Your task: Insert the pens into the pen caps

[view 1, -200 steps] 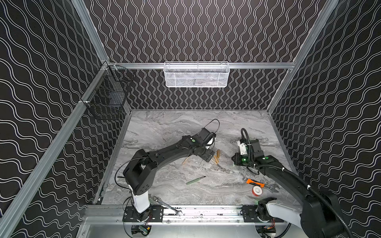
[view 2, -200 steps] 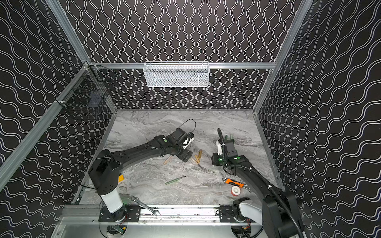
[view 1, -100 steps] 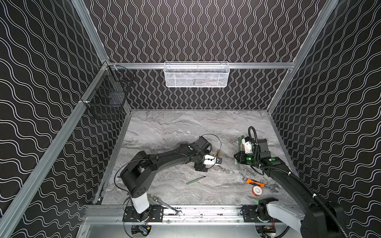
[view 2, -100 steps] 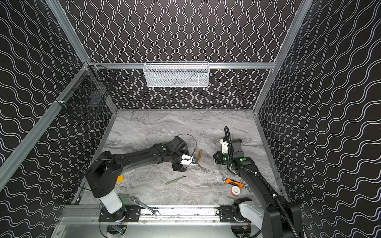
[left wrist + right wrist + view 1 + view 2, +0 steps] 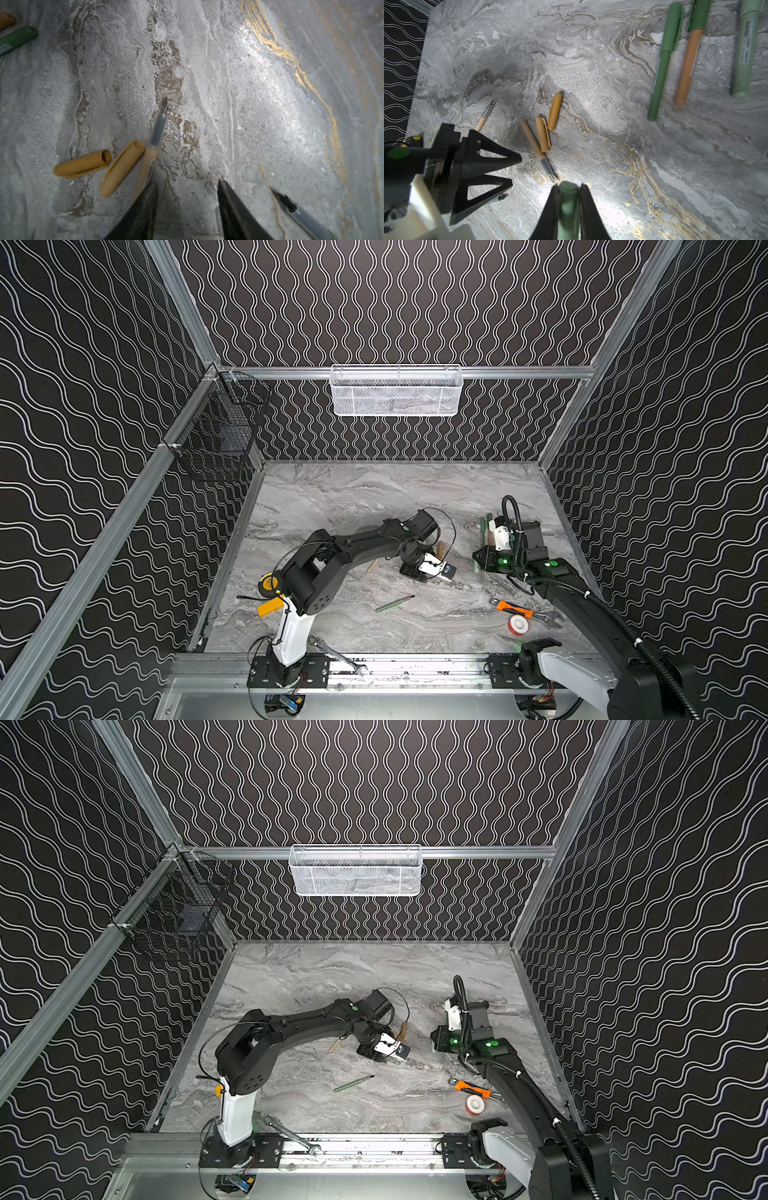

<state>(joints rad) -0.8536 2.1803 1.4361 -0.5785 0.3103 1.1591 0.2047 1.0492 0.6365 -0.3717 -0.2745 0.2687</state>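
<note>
My left gripper is low over the marble, open, with nothing between its fingers. A tan pen with a dark tip lies just beside one finger, next to two tan pen caps. On the other side lies a second uncapped pen. My right gripper is shut on a pale green pen cap. It faces the left gripper and the tan pen. Three capped pens lie side by side beyond. A dark green pen lies alone nearer the front.
An orange-handled tool and a red-and-white tape roll lie at the front right. A steel wrench rests by the front rail, and a yellow tape measure by the left arm's base. A white mesh basket hangs on the back wall.
The left arm has swung forward and down to the table beside the tan pen and caps, and its jaws have narrowed. The right gripper has risen slightly, still holding.
</note>
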